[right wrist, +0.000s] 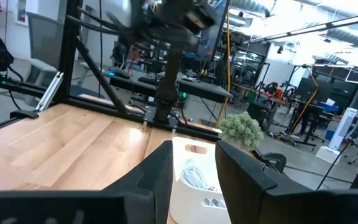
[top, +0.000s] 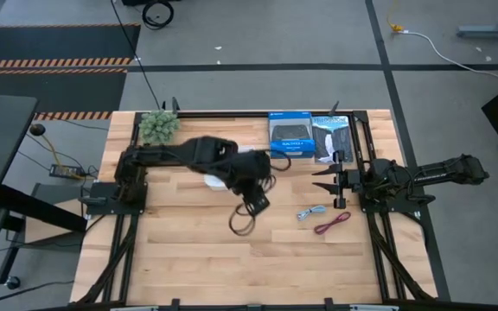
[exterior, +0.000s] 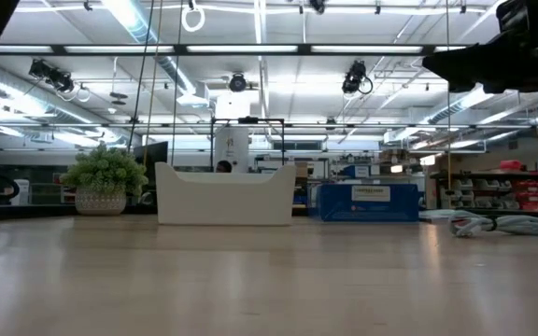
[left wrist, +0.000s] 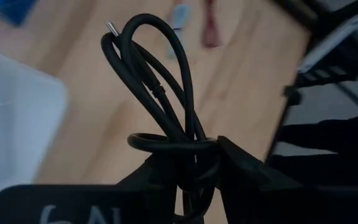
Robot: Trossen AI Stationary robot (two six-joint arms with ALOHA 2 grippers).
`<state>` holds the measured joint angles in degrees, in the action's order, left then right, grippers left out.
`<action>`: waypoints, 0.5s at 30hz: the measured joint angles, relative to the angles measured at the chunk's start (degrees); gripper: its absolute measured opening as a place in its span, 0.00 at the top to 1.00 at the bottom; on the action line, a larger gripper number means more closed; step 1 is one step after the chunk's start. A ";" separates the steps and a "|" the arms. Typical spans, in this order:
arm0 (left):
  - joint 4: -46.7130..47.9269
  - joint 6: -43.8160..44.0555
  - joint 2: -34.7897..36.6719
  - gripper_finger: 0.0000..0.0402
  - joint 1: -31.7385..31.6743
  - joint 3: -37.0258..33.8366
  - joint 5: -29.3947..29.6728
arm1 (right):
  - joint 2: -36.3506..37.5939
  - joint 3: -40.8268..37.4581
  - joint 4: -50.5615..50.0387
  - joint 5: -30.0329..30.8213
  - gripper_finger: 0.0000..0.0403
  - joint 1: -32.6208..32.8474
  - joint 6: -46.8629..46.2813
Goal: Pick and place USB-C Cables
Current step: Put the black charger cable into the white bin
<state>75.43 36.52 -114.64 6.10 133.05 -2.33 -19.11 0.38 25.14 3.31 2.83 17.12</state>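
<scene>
Overhead, surface (top: 188,259) is light wood planks in a black frame, on grey floor with hazard-striped mats to one side. Low view shows a big workshop room behind: ceiling lights, shelves, benches.

Left tool (top: 255,206) is over mid-surface, closed on black cable (left wrist: 166,99); the cable is a looped bundle wrapped round its middle, metal plug tip showing at one end, and hangs as a loop under the tool in the high view. White bin (exterior: 224,193) sits just beside the left arm, partly under it from above. White cable (right wrist: 194,174) lies coiled inside the bin.

Blue-grey cable (top: 310,212) and red cable (top: 332,223) lie on the surface near each other, between the two arms. Right tool (top: 328,183) waits at the right edge with its fingers apart, holding nothing.

Count: four cables, one each of black, white, blue-grey and red. One blue box and one flat item with a dark cover at the far edge, side by side. One plant (top: 157,126) at the far left corner. One bin.
</scene>
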 joint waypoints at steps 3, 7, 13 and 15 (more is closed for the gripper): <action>2.53 -3.60 0.03 0.78 -2.00 -0.01 0.04 | 0.00 0.00 0.00 0.00 0.68 -0.01 0.00; 4.83 -9.02 0.01 0.78 -4.45 -0.04 0.30 | 0.00 0.00 0.00 0.00 0.68 -0.01 0.00; 7.04 -17.49 -0.44 0.78 -7.40 -0.09 2.10 | 0.00 0.00 0.00 0.00 0.68 0.00 0.00; 7.51 -20.66 -0.43 0.78 -8.24 -0.09 3.39 | 0.00 0.00 0.00 0.00 0.68 -0.02 0.00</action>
<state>82.94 15.86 -115.07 -2.13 132.97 1.06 -19.11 0.38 25.15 3.31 2.81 17.12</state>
